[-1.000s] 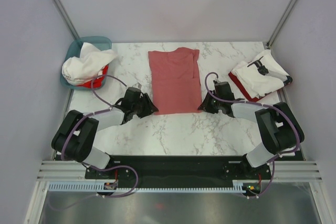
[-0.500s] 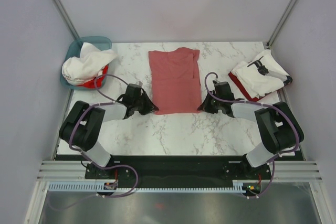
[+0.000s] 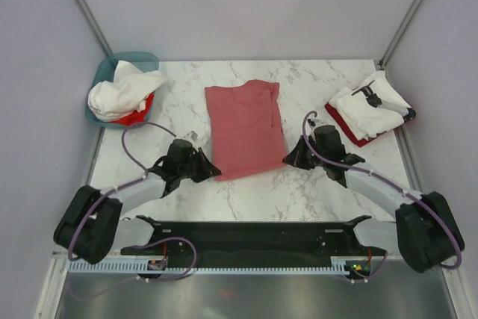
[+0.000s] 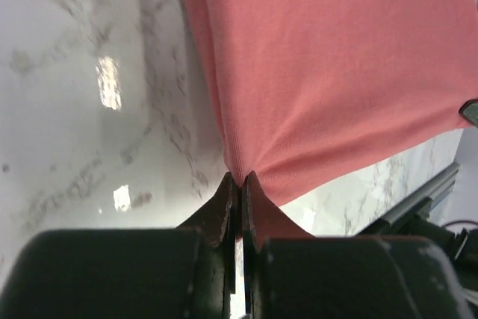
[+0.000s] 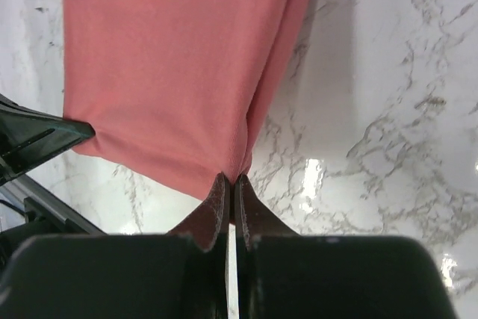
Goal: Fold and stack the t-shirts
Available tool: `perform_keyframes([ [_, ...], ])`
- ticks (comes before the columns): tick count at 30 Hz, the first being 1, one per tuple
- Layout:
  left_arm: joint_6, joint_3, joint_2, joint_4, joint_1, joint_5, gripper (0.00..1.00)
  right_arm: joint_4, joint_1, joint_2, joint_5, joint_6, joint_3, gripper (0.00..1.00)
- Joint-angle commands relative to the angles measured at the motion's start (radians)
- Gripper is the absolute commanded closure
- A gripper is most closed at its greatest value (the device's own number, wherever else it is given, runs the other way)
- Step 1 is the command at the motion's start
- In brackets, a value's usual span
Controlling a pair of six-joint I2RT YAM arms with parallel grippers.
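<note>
The left gripper (image 4: pixel 240 178) is pinched tight on the near left hem corner of the salmon-red t-shirt (image 3: pixel 245 128). The right gripper (image 5: pixel 230 178) is clamped the same way on the near right corner, and the cloth puckers into each pair of tips. The shirt is mid-way across the marble table (image 3: pixel 246 196), its near edge held up off it, with a fold along its right side. It looks like light, limp cotton that will sag between two holds, so the hem corners suit best. Farther off, folded t-shirts (image 3: pixel 370 106) are stacked at the right edge, and loose t-shirts (image 3: pixel 123 91) heap in the teal basket (image 3: pixel 138 57) at far left.
</note>
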Motion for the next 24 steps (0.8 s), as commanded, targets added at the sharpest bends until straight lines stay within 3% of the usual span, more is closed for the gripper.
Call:
perform_keyframes([
  [1,0.035,-0.048,-0.144,-0.079,-0.03,0.002,0.98,-0.093,0.014,-0.129,-0.003,-0.018,-0.039,1.0],
  [9,0.009,-0.028,-0.582,-0.424,-0.1,0.01,0.98,-0.255,0.063,-0.392,-0.019,-0.009,-0.023,1.0],
  [13,-0.019,0.029,-0.695,-0.55,-0.106,0.016,0.98,-0.336,0.064,-0.455,0.007,-0.015,0.024,1.0],
  [24,-0.065,0.141,-0.709,-0.677,-0.106,0.042,0.98,-0.433,0.064,-0.435,0.03,-0.029,0.222,1.0],
])
